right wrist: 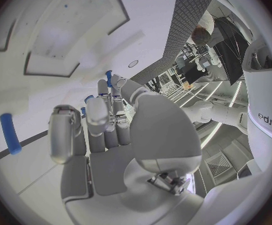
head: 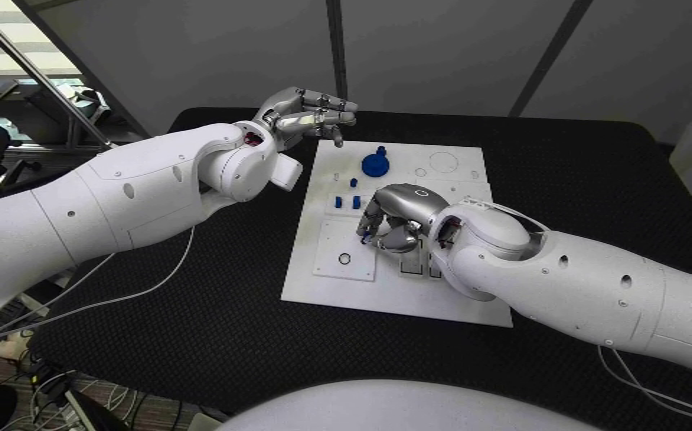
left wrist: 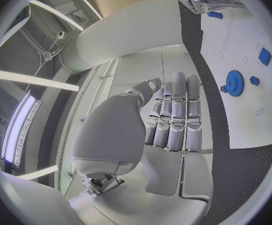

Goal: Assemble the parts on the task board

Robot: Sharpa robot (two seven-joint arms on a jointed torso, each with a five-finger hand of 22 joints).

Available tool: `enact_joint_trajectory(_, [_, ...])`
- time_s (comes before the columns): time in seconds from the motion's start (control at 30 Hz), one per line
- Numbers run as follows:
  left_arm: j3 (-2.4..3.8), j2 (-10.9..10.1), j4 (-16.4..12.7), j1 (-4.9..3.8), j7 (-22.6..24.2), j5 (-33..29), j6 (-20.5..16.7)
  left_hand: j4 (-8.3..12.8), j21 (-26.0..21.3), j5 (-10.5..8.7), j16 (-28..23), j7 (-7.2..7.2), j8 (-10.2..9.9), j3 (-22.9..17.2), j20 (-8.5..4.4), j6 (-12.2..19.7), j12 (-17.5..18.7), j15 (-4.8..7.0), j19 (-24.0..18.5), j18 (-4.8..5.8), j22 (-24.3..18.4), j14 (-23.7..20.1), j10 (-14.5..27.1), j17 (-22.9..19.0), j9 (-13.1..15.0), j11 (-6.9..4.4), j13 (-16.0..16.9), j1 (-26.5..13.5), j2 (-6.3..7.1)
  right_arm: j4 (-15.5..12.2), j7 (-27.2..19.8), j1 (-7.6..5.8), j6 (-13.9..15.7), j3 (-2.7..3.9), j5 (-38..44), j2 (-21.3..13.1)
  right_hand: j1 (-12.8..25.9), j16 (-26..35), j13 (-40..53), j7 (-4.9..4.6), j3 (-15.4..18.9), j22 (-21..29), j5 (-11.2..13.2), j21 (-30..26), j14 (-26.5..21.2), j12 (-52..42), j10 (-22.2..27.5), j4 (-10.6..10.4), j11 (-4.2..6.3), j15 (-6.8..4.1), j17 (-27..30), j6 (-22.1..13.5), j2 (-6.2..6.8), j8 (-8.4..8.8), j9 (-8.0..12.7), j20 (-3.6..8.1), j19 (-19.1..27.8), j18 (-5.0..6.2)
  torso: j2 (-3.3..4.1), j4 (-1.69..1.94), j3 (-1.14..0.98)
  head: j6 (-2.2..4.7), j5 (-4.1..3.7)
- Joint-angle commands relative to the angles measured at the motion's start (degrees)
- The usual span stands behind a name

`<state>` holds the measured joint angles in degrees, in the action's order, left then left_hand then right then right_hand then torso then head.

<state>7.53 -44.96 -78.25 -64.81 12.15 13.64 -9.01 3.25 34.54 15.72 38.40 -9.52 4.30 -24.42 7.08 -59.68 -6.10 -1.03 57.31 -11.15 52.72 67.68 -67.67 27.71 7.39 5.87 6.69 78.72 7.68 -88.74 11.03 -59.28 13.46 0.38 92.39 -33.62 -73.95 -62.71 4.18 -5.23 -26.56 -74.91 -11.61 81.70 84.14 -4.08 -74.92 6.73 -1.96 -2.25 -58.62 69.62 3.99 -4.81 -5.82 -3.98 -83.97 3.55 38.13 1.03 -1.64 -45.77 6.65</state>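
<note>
The white task board (head: 325, 286) lies in the middle of the black table. A blue gear (head: 375, 163) (left wrist: 234, 81) sits near its far edge, with small blue pegs (head: 346, 201) a little nearer. My right hand (head: 395, 219) (right wrist: 104, 130) is low over the board's middle, fingers bent down and apart, with a small blue piece between thumb and fingers. A blue peg (right wrist: 10, 133) lies on the board beside that hand, and other blue pieces (right wrist: 108, 77) show just past its fingertips. My left hand (head: 306, 116) (left wrist: 173, 115) is raised off the board's far left corner and holds nothing.
A square recessed plate (head: 346, 261) sits at the board's near left, and ring outlines (head: 444, 163) mark its far right corner. Black table (head: 577, 171) surrounds the board on all sides. My right forearm (head: 577, 281) crosses the board's near right corner.
</note>
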Motion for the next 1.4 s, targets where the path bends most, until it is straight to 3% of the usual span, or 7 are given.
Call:
enact_joint_trajectory(0.03, [0.04,-0.01,-0.06,-0.11,0.06,-0.3,0.7,0.28,-0.25,0.09,-0.39,-0.43,-0.25,0.18,0.0,-0.05,0.2,-0.24,-0.39,0.75,-0.06,0.17,0.25,-0.09,-0.07,0.11,0.09,-0.01,-0.55,0.43,1.23,-0.05,-2.34,-0.02,1.14,0.16,0.29,-0.15,-0.01,-0.54,0.08,-5.44,-0.27,0.16,1.14,0.39,0.18,0.33,-0.3,-0.28,0.04,-0.05,-0.38,-0.12,-0.06,0.37,-1.27,-1.08,0.0,0.02,0.02,0.01,0.02])
enact_joint_trajectory(0.27, [0.04,-0.05,-0.05,-0.11,0.0,-0.3,0.81,0.25,-0.3,0.07,-0.46,-0.44,-0.28,0.22,0.02,-0.02,0.23,-0.25,-0.41,0.75,-0.09,0.19,0.3,-0.12,-0.07,0.12,0.11,-0.06,-0.58,0.88,1.37,-0.04,-3.87,-0.1,1.52,0.78,0.38,-0.09,-0.03,-0.55,0.13,-5.42,-0.24,0.15,1.11,0.42,0.25,0.32,-0.32,-0.26,0.14,-0.1,-0.35,-0.06,-0.06,0.35,-1.25,-1.08,-0.02,0.01,0.01,-0.16,0.09])
enact_joint_trajectory(0.57, [0.04,-0.05,0.01,-0.11,-0.06,-0.3,0.94,0.22,-0.33,0.07,-0.51,-0.45,-0.3,0.24,0.03,-0.01,0.23,-0.26,-0.41,0.75,-0.11,0.21,0.32,-0.14,-0.07,0.13,0.12,-0.1,-0.63,1.1,2.37,-0.04,-4.67,-0.86,1.95,1.09,0.48,-0.21,-0.04,-0.56,0.2,-5.6,-0.19,0.29,1.13,0.44,0.28,0.31,-0.34,-0.25,0.04,-0.12,-0.31,-0.02,-0.07,0.34,-1.33,-1.12,-0.03,-0.03,0.02,-0.15,0.06])
enact_joint_trajectory(0.87, [0.03,-0.11,0.04,-0.11,-0.1,-0.3,0.94,0.22,-0.33,0.07,-0.51,-0.45,-0.3,0.24,0.03,-0.01,0.23,-0.26,-0.41,0.75,-0.11,0.21,0.32,-0.14,-0.07,0.13,0.12,-0.1,-0.63,1.06,2.95,-0.04,-3.85,-0.98,2.35,1.03,1.36,0.07,-0.21,-0.65,0.68,-5.42,0.05,0.13,0.95,0.6,1.15,0.18,-0.56,-0.07,0.72,-0.71,0.24,0.59,0.0,0.18,-1.16,-1.05,-0.07,0.0,0.03,-0.14,-0.08])
enact_joint_trajectory(1.1, [0.03,-0.13,0.06,-0.11,-0.16,-0.3,1.0,0.22,-0.33,0.07,-0.51,-0.45,-0.3,0.24,0.03,-0.01,0.23,-0.26,-0.41,0.75,-0.11,0.21,0.32,-0.14,-0.07,0.13,0.12,-0.1,-0.63,1.06,2.4,-0.04,0.33,-1.0,2.38,0.95,3.03,3.66,-0.61,-2.65,1.01,-0.71,0.81,-4.07,-0.48,0.62,9.37,0.49,-2.82,1.83,5.35,-6.85,3.33,1.37,1.8,-1.27,1.47,0.11,-0.07,0.0,0.02,0.05,-0.14])
enact_joint_trajectory(1.23, [0.03,-0.14,0.06,-0.11,-0.22,-0.3,1.11,0.22,-0.33,0.07,-0.51,-0.45,-0.3,0.24,0.03,-0.01,0.23,-0.26,-0.41,0.75,-0.11,0.21,0.32,-0.14,-0.07,0.13,0.12,-0.1,-0.63,0.5,1.52,-0.04,4.5,-1.0,2.38,0.47,3.08,5.02,-0.5,-1.85,1.93,1.09,1.07,-5.75,-0.89,0.3,11.48,0.89,-3.14,2.04,7.15,-9.13,4.62,1.33,2.16,-1.77,2.37,0.59,-0.08,0.0,-0.01,0.17,-0.18])
enact_joint_trajectory(1.4, [0.03,-0.17,0.09,-0.1,-0.31,-0.3,1.27,0.22,-0.33,0.07,-0.51,-0.45,-0.3,0.24,0.03,-0.01,0.23,-0.26,-0.41,0.75,-0.11,0.21,0.32,-0.14,-0.07,0.13,0.12,-0.1,-0.63,-1.08,0.57,-0.03,7.72,-0.99,2.08,-1.01,3.02,5.05,-0.44,-1.55,2.27,1.08,1.08,-5.77,-0.88,0.11,11.67,0.99,-3.15,2.06,7.3,-9.44,4.88,1.29,2.14,-1.84,2.32,0.6,-0.09,0.0,-0.03,0.36,-0.2])
